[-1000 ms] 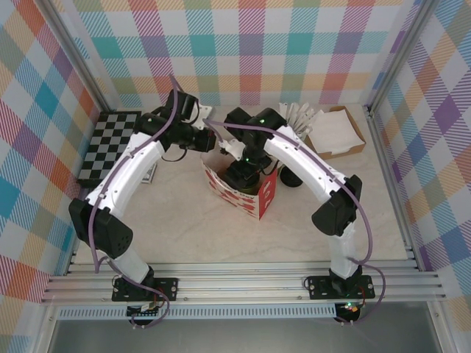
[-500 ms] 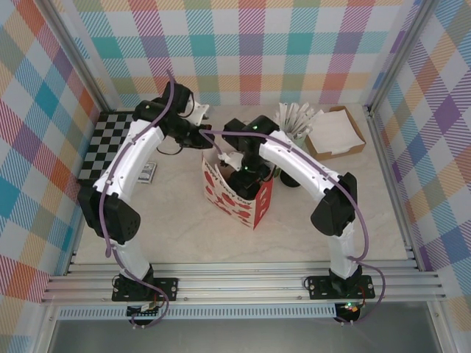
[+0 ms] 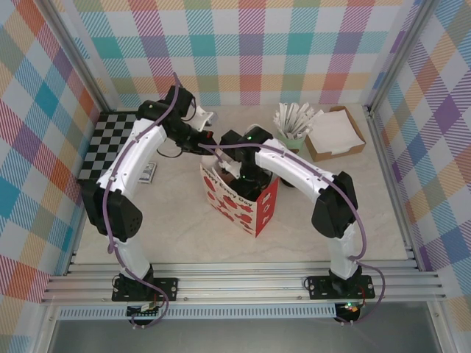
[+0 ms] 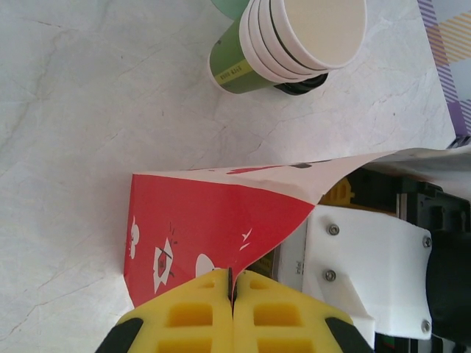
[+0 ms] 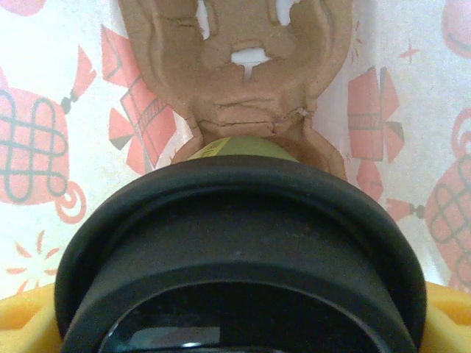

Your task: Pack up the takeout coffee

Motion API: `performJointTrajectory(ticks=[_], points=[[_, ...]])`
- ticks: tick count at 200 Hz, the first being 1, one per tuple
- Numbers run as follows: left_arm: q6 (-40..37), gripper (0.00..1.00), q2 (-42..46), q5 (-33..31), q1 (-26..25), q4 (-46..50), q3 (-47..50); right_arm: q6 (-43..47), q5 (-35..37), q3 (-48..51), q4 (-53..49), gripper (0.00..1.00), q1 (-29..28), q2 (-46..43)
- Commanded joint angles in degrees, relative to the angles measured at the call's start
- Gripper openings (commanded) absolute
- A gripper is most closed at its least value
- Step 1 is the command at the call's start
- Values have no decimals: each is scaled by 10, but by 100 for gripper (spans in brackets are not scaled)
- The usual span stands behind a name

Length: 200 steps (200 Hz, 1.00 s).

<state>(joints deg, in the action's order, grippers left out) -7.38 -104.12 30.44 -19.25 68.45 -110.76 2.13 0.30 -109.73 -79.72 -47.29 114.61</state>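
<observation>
Step in hand: lowering the cup into the bag. Paper bag [image 3: 254, 209], red with white prints, stands open mid-table [image 3: 184, 228] between the two arms. Left gripper [image 4: 232, 283] has its yellow pads pressed flat together, pinching the bag's upper edge and pulling the mouth open on the far-left side. Stack of lidless cups [image 4: 294, 37] sits on the table beyond the bag, well apart from it. Right gripper [image 5: 235, 334] reaches down into the bag mouth, jaws set wide around the takeout coffee [image 5: 243, 243]. The black lid sits between the pads [image 5: 22, 320], with a sliver of green cup wall below it. Under the cup, on the bag floor, lies a brown moulded cup carrier [image 5: 235, 66]. Cannot tell whether the cup base touches it yet. Judgement: cup is inside the bag walls, not seated. Next move calls for a straight descent, base centred on a carrier pocket and cup upright. Release only once it is seated, while the left grip holds the mouth open.
</observation>
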Motion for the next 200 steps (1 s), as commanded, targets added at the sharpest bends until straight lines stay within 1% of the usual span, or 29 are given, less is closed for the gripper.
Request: performJointTrajectory(ticks=[1,24,49,69,116,163,191,194,200], points=[[-17,0,26,-4,5,-4,7,3,3,20,9,49,0,-27],[-22,0,35,-5,5,-13,14,20,4,44,9,49,1,-34],[-17,0,50,-9,5,-33,29,18,3,69,18,48,1,-36],[1,0,51,-39,5,-40,34,12,-2,87,49,48,1,-45],[16,0,74,-66,5,-67,71,20,0,106,71,48,1,-41],[5,0,81,-27,5,-67,76,26,27,93,78,48,1,-48],[-1,0,80,-25,5,-58,74,30,42,89,75,48,2,-48],[-2,0,80,-25,5,-58,75,47,42,89,75,48,2,-47],[-4,0,80,-22,5,-56,75,51,41,90,75,48,2,-46]])
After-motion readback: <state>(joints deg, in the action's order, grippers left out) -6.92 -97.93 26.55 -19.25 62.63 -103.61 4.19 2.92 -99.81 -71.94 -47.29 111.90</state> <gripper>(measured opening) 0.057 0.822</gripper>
